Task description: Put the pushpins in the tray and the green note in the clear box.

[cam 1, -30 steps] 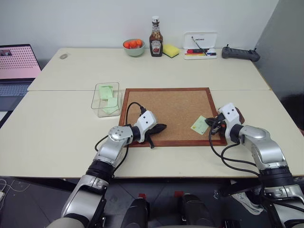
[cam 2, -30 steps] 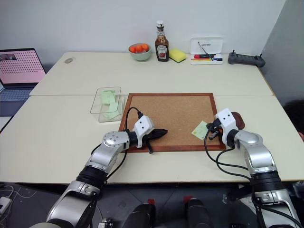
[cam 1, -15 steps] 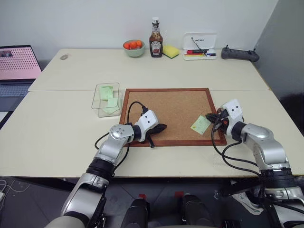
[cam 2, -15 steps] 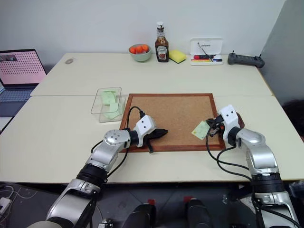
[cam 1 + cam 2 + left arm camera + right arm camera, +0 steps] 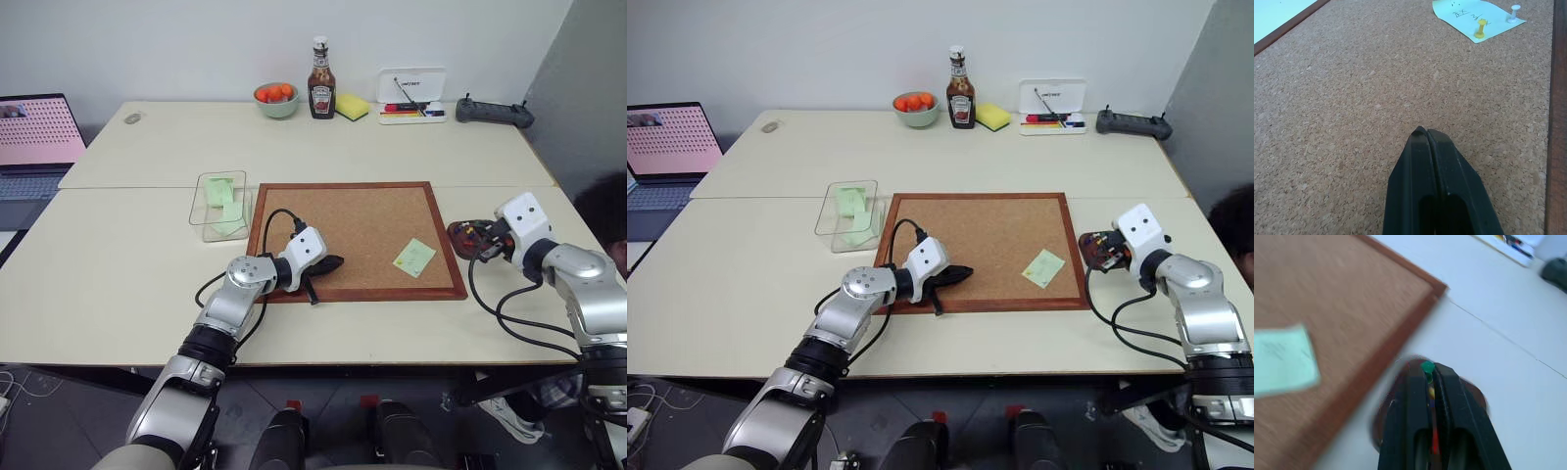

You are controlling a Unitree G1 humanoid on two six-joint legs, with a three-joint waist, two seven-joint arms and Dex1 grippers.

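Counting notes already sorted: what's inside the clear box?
Pale green notes lie inside the clear box, at least two. Overlapping hides whether more lie beneath.

Pale table with cork board, clear box, tray, bowl, ketchup bottle, sponge.

Legible text on the ketchup bottle label: HEINZ; only unreadable marks on the green note.

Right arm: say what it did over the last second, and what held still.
The right gripper, fingers shut on a green pushpin, swung right from the note on the corkboard to over the tray. The left gripper, note and clear box stayed put.
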